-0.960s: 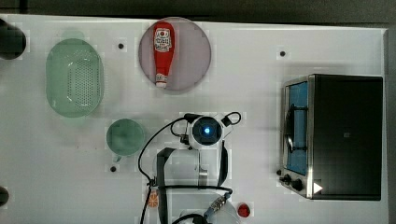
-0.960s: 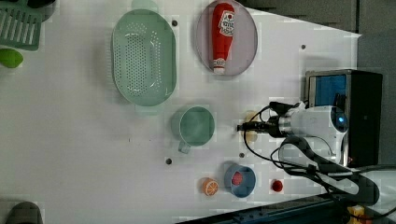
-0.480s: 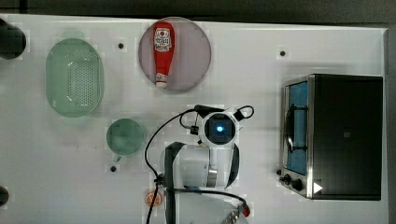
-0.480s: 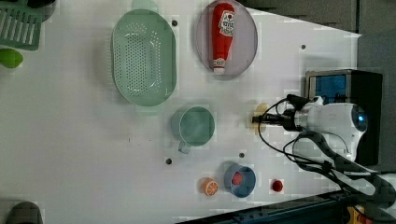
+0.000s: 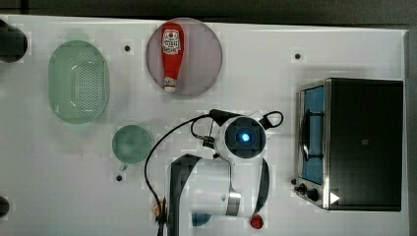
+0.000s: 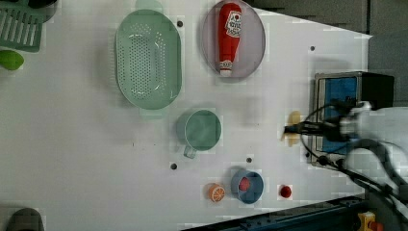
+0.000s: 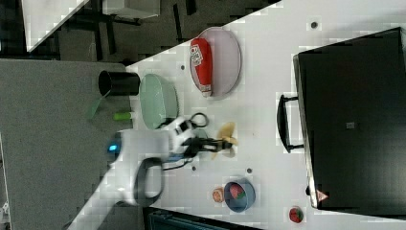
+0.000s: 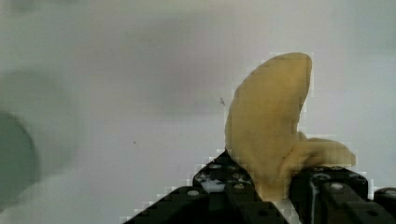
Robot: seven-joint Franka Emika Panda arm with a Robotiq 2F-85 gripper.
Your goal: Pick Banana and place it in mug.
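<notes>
The pale yellow banana (image 8: 271,130) sits clamped between my gripper's (image 8: 275,189) black fingers, its peel strips splayed beside them. In the right view the banana (image 7: 226,139) hangs at the gripper (image 7: 216,142) tip above the white table. In the left view the banana (image 6: 293,131) and gripper (image 6: 287,130) are close to the oven, well to the left view's right of the teal mug (image 6: 202,130). In the top view the mug (image 5: 132,143) stands to the top view's left of my arm's wrist (image 5: 243,137), which covers the banana.
A ketchup bottle (image 5: 171,54) lies on a grey plate (image 5: 204,59). A green colander (image 5: 78,81) stands at the top view's left and a toaster oven (image 5: 359,142) at the top view's right. An orange slice (image 6: 216,192) and a blue dish (image 6: 235,180) lie near the front edge.
My gripper has closed on the banana and moved with it toward the oven, to the top view's right, away from the mug.
</notes>
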